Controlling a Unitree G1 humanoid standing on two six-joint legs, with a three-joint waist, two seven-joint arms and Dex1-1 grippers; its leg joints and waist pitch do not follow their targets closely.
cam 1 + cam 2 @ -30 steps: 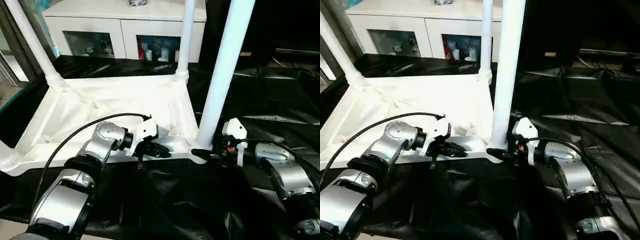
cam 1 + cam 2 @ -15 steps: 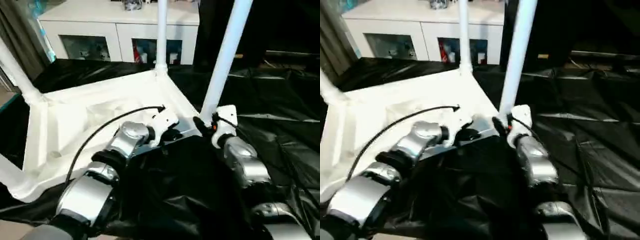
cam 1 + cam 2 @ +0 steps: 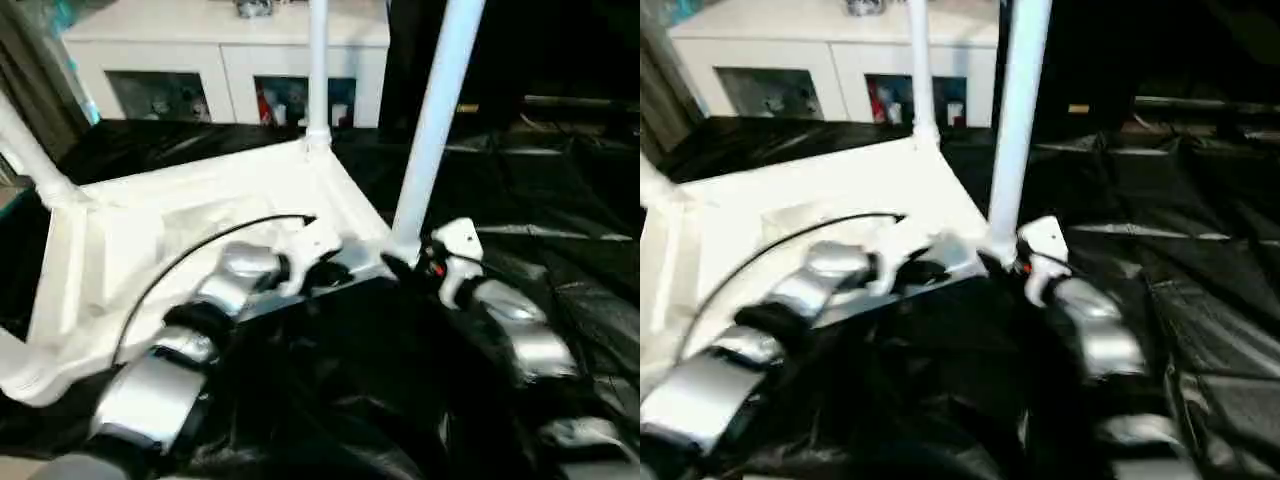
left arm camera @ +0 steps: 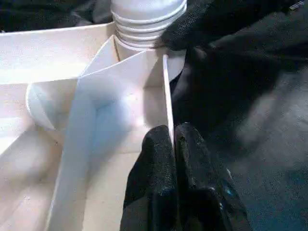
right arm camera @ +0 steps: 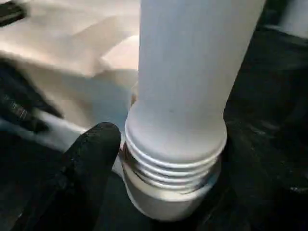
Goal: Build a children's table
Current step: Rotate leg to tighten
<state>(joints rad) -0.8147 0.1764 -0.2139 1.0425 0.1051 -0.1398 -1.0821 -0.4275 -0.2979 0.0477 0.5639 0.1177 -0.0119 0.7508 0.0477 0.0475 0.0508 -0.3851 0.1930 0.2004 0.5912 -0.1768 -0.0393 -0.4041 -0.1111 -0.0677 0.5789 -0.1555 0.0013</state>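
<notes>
The children's table (image 3: 200, 215) is lying upside down on a black sheet (image 3: 560, 200), its ribbed underside facing up and its legs standing upright from the corner sockets. The left gripper (image 4: 172, 137) is pinching the thin near side wall of the top, its fingers (image 4: 156, 154) closing tightly on the white edge close to the near right corner. The right gripper (image 3: 400, 268) is sitting at the base of the near right leg (image 3: 432, 120), one black finger (image 5: 94, 159) beside the threaded collar; whether it is gripping the leg cannot be told. A white cabinet (image 3: 220, 60) is standing behind.
</notes>
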